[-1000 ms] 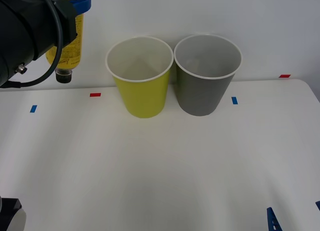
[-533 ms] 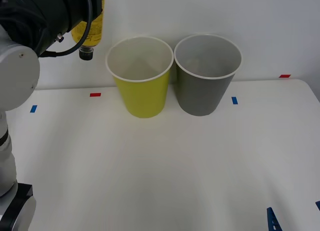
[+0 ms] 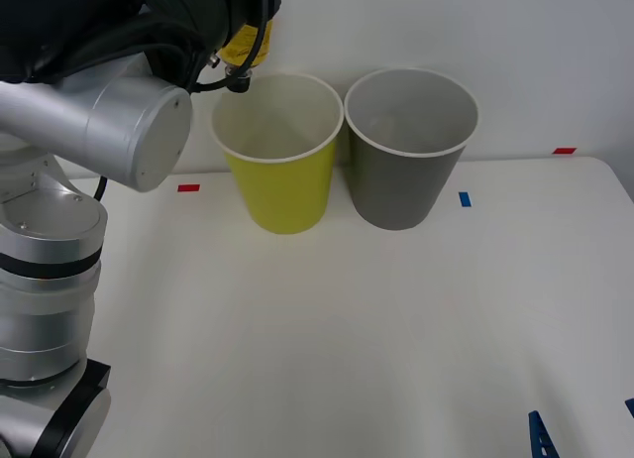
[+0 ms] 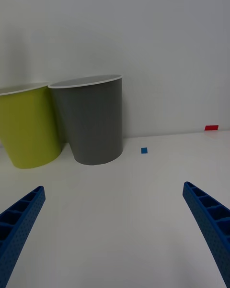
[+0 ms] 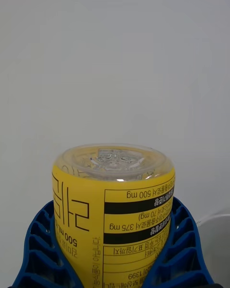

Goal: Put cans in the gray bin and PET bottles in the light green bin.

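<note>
White table (image 3: 327, 329), light green bin (image 3: 279, 166) beside gray bin (image 3: 406, 156); left end effector (image 5: 112, 264) clamped around PET bottle (image 5: 115, 211).

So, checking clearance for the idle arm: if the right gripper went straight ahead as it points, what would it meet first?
Probably the gray bin, roughly ahead of the open right gripper across bare table; depth is uncertain.

The PET bottle (image 5: 113, 211), clamped between the left gripper's (image 5: 112, 249) ribbed blue plastic fingers (image 5: 40, 249), has a clear glossy plastic base and smooth yellow printed wrap. Just below that gripper, the light green bin (image 3: 279, 175) and the gray bin (image 3: 406, 171) beside it look like matt, smooth plastic.
</note>
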Robot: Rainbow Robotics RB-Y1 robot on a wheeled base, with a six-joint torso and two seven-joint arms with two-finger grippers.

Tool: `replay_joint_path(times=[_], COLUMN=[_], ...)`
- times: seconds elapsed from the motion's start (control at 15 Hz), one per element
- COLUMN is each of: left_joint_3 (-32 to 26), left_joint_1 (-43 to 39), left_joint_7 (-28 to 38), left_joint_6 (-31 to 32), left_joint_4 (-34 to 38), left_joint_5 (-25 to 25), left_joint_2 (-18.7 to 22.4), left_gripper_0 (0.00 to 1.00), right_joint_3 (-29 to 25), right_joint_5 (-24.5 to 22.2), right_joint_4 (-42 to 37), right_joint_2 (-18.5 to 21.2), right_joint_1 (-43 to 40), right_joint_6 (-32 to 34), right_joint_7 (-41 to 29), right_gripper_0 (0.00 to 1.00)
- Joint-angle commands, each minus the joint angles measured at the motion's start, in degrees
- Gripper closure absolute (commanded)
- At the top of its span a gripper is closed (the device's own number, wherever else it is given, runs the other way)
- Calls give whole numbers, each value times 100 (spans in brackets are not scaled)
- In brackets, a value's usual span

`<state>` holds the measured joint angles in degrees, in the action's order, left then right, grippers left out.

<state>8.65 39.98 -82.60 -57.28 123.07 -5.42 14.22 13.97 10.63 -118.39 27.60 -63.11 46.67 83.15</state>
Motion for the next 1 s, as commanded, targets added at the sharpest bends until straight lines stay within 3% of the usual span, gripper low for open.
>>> replay_joint_path(times=[0.07,0.53,1.0], left_joint_3=[110,304,251], left_joint_1=[1,212,195], left_joint_7=[60,166,254], left_joint_6=[656,2028,1966], left_joint_4=[-495,-1708,-1831], left_joint_5=[77,68,103], left_joint_2=[-174,-420,-358], left_gripper_0=[100,100,100], right_joint_3=[0,0,0], right_joint_5=[0,0,0], right_joint_4=[0,0,0], right_joint_2=[0,0,0], right_joint_1=[0,0,0], right_joint_6=[0,0,0], right_joint_7=[0,0,0], right_gripper_0=[0,0,0])
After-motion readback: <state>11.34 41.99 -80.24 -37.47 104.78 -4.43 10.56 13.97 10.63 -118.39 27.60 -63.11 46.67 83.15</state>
